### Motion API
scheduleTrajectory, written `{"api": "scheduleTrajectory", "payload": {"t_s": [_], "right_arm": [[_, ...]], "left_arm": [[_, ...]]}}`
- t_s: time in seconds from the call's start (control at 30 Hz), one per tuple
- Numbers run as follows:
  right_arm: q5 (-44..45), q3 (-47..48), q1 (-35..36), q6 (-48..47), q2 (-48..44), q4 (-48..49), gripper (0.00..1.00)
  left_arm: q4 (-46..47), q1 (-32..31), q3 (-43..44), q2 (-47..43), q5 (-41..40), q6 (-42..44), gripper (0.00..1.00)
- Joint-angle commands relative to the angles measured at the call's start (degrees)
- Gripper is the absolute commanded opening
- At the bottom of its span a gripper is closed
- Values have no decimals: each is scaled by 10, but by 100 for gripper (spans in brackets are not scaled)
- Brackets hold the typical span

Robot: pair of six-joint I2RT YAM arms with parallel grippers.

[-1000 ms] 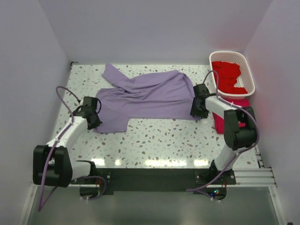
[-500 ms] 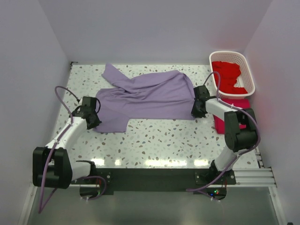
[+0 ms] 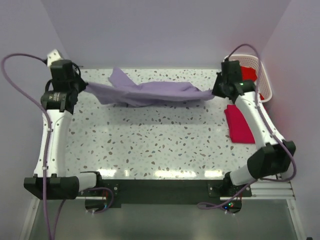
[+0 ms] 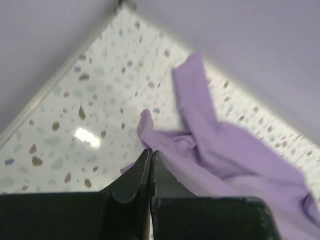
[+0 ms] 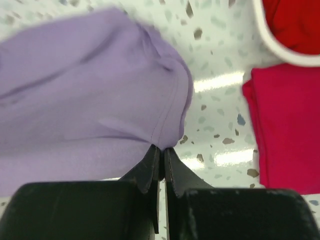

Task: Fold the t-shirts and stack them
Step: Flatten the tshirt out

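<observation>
Speckled white bench. Strung over its far half, long axis left to right, sagging midway: pale lavender soft-fabric t-shirt. Folded crimson-pink shirt flat at right. Bright red shirts half hidden by right arm, in white plastic lattice basket. Clenched on lavender ends: left hand, right hand.

lavender shirt | stretched between left tool and right tool | crimson shirt folded

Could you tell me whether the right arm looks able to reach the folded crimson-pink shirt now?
Probably not yet: the right gripper is shut on the lavender shirt. The crimson-pink shirt lies uncovered close by, so after releasing, likely yes.
</observation>
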Motion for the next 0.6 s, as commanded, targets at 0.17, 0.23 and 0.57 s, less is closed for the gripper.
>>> {"api": "scheduleTrajectory", "payload": {"t_s": [0.17, 0.23, 0.57], "right_arm": [[-24, 164, -3, -83, -207, -160, 0], [-21, 202, -3, -98, -235, -179, 0], [-5, 368, -3, -143, -281, -188, 0]], "left_arm": [[-55, 10, 278, -102, -137, 36, 0], [-34, 10, 307, -137, -163, 52, 0], [41, 8, 443, -150, -198, 153, 0]]}}
